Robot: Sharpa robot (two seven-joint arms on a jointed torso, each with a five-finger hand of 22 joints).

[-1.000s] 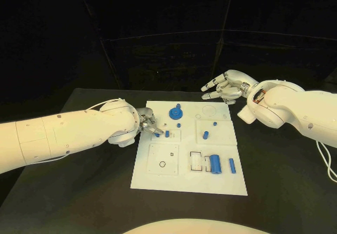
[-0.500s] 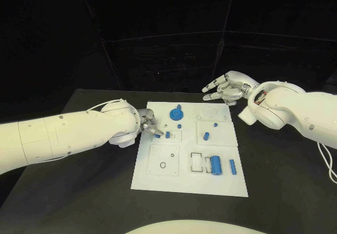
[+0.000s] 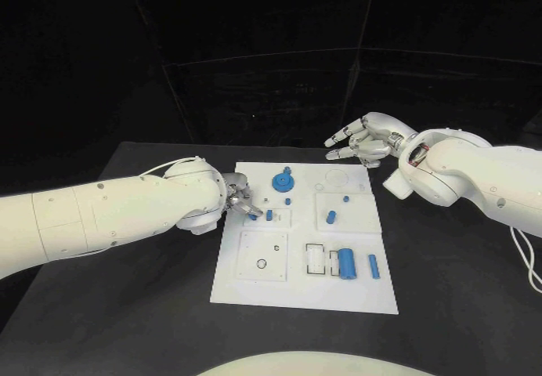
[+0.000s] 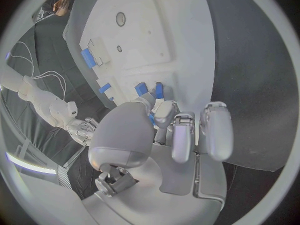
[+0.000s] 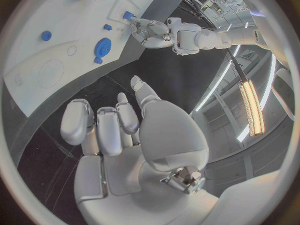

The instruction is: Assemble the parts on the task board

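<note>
The white task board (image 3: pixel 254 274) lies in the middle of the black table. My left hand (image 3: pixel 238 197) is at its left edge and pinches a small blue part (image 4: pixel 152 118) between thumb and finger, just above two small blue pieces (image 3: pixel 271 215) standing in the board. A blue gear-like disc (image 3: pixel 283 184) sits near the far edge, a blue peg (image 3: pixel 331 217) right of centre, and a blue cylinder (image 3: pixel 348 264) with a slim blue bar (image 3: pixel 373 266) at the near right. My right hand (image 3: pixel 362 141) hovers beyond the board's far right corner with its fingers apart and nothing in them.
Bare black table (image 3: pixel 147 313) surrounds the board on all sides. A round outline (image 3: pixel 337 180) and a square plate with a small ring (image 3: pixel 262 262) mark other spots on the board. The left hand (image 5: pixel 153 31) reaches over the board (image 5: pixel 56 50) in the right wrist view.
</note>
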